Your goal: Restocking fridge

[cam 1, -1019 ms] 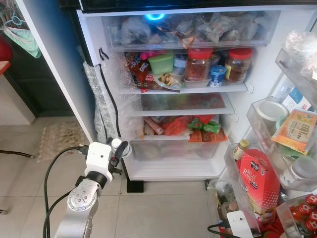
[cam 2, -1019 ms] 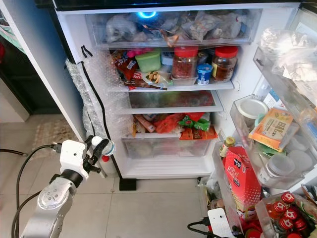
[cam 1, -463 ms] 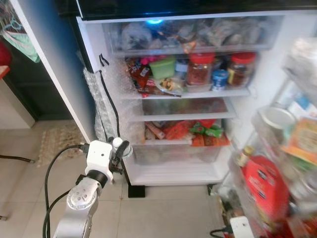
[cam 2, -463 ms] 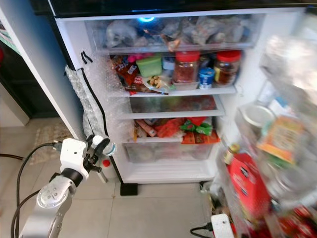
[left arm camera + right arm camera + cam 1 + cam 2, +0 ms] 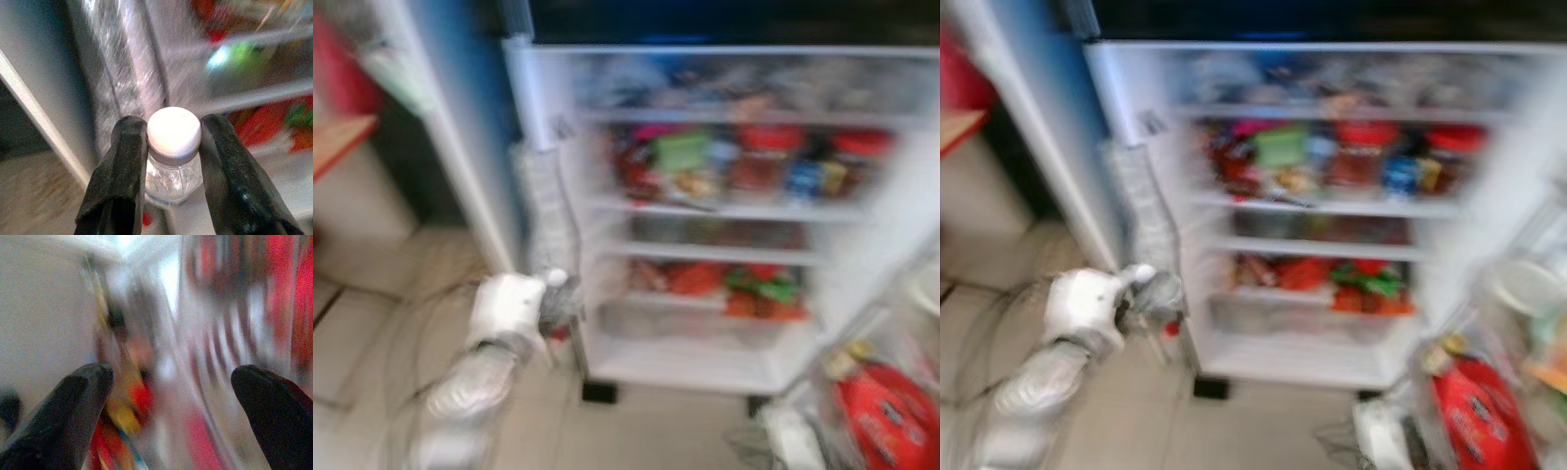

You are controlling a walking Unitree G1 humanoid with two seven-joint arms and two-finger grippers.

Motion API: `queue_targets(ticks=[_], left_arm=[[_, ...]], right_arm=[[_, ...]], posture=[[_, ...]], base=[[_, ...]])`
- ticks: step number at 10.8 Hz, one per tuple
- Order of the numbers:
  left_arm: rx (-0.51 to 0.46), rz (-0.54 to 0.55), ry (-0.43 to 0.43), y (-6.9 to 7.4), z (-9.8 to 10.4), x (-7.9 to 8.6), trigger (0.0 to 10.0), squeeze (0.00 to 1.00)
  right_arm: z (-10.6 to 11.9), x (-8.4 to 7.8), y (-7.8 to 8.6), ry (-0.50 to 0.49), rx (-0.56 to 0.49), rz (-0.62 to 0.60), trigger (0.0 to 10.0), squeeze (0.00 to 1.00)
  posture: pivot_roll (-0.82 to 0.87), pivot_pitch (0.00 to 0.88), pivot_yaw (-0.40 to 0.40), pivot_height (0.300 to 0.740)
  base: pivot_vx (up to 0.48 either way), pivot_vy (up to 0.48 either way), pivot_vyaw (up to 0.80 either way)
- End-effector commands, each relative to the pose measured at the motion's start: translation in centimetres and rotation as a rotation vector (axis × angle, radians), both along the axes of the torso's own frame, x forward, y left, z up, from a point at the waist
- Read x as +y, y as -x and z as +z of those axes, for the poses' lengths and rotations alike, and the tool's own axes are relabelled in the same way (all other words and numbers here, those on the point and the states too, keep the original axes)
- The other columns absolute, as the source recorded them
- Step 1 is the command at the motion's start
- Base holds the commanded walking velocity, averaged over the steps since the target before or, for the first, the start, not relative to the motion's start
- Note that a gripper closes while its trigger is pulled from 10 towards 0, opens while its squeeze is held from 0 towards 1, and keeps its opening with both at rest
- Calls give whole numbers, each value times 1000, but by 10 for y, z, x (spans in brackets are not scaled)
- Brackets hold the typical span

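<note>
My left gripper (image 5: 168, 147) is shut on a small clear bottle (image 5: 173, 166) with a white cap (image 5: 174, 128); its black fingers (image 5: 120, 176) clamp the neck on both sides. In the blurred eye views the left gripper (image 5: 553, 294) holds the bottle low, beside the left edge of the open fridge (image 5: 705, 225). The shelves hold red-lidded jars (image 5: 759, 162), a green tub (image 5: 680, 152) and red and green packets (image 5: 744, 284). My right gripper (image 5: 168, 396) is open, its fingers (image 5: 73, 401) spread wide before blurred red items.
The fridge door's racks stand at the right with a red carton (image 5: 886, 411). A blue wall (image 5: 460, 108) rises left of the fridge. Tiled floor (image 5: 636, 431) lies in front. A wooden edge (image 5: 337, 137) shows at far left.
The whole picture has shifted right and blurred, so the camera has turned left. The left gripper still holds the bottle in about the same place by the fridge.
</note>
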State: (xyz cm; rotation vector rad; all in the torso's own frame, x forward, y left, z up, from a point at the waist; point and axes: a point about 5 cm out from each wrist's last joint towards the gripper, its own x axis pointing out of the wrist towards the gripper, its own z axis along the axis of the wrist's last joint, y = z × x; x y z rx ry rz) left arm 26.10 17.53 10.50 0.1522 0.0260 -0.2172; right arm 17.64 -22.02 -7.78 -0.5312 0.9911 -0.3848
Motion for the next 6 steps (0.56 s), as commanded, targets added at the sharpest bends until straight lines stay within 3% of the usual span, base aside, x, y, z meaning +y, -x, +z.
queue_targets(ticks=[1, 5, 6], left_arm=[[-47, -62, 41, -4, 11, -19, 10000, 0], [-13, -109, 37, -3, 8, -22, 10000, 0], [8, -128, 32, -3, 6, -24, 10000, 0]], right_arm=[[-4, -14, 16, 29, 50, -32, 10000, 0], [-7, -11, 17, -59, 52, -24, 10000, 0], [-7, -12, 17, -70, 54, -13, 10000, 0]], posture=[[-15, 32, 27, 740], [-5, 31, 30, 740], [-2, 33, 28, 740]], base=[[322, 0, 0], [321, 0, 0], [0, 0, 0]])
